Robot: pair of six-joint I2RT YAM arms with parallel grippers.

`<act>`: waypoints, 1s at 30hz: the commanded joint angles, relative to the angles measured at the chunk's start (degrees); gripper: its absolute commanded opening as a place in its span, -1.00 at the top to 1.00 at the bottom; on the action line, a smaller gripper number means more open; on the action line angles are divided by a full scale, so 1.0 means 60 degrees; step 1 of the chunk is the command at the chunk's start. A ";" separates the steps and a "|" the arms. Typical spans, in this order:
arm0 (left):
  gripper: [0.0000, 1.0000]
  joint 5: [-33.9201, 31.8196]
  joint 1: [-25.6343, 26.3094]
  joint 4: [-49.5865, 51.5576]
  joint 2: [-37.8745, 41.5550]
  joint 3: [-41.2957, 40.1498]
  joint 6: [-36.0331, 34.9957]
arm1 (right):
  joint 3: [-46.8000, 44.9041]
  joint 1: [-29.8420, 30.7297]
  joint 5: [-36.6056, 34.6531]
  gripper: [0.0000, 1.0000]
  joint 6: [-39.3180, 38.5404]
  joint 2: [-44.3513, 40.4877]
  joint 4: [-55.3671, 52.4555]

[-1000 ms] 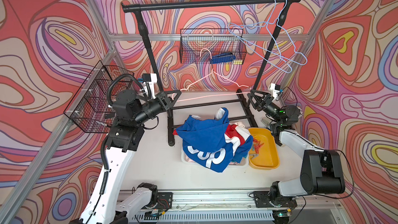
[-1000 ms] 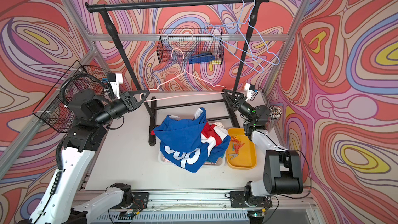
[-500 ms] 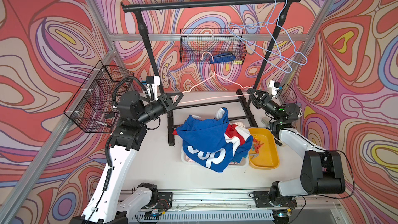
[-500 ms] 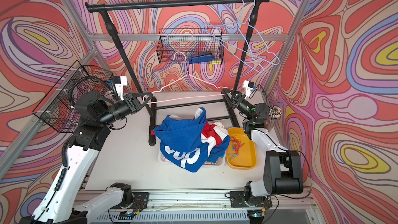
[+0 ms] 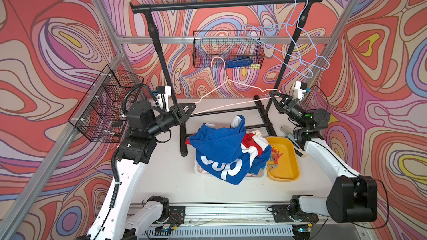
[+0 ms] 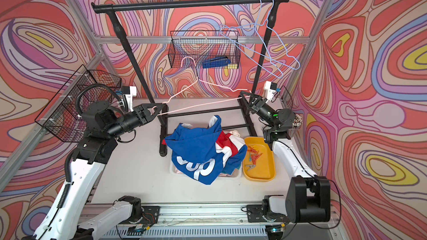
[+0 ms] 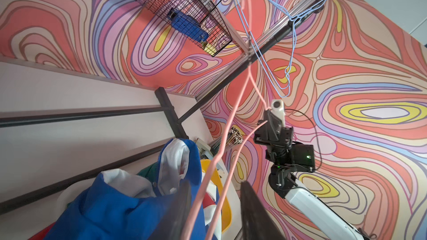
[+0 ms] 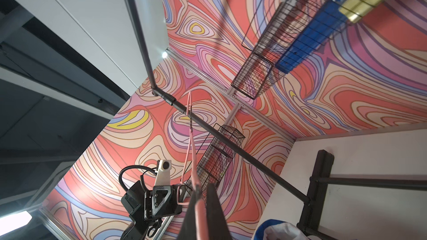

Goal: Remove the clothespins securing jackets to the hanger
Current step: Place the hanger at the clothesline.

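Right claw (image 5: 273, 94) on hanger (image 5: 227, 81) beside post (image 5: 292, 45)

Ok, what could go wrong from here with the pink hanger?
The left pincer has its jaws apart around the pink wire hanger, so only the right pincer clamps it, at one end. It may pivot or slip onto the heaped blue hooded jacket. Its hook appears close to the black wire basket in both top views, though depth is unclear, and might snag there if lifted.
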State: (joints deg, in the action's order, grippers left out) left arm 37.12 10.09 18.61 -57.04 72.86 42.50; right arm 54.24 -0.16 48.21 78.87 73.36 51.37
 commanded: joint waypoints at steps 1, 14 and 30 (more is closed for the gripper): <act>-0.16 -0.0541 0.0004 0.0938 0.0490 0.0249 -0.0836 | 0.0694 0.0041 -0.0341 1.00 -0.1368 -0.0822 -0.1414; -0.99 -0.2248 -0.0011 0.2899 0.1874 -0.0021 -0.2462 | 0.4539 0.0042 -0.1858 1.00 -0.5296 -0.2350 -0.7344; -0.99 -0.1449 -0.0007 0.2613 0.2296 -0.1483 -0.2148 | 0.8865 0.0039 -0.4759 1.00 -0.8307 -0.0736 -0.9759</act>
State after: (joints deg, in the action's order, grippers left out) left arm 27.20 10.09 34.94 -43.97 64.27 29.12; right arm 105.16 0.03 23.73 32.45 65.84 -4.51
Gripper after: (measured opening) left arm 0.998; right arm 0.057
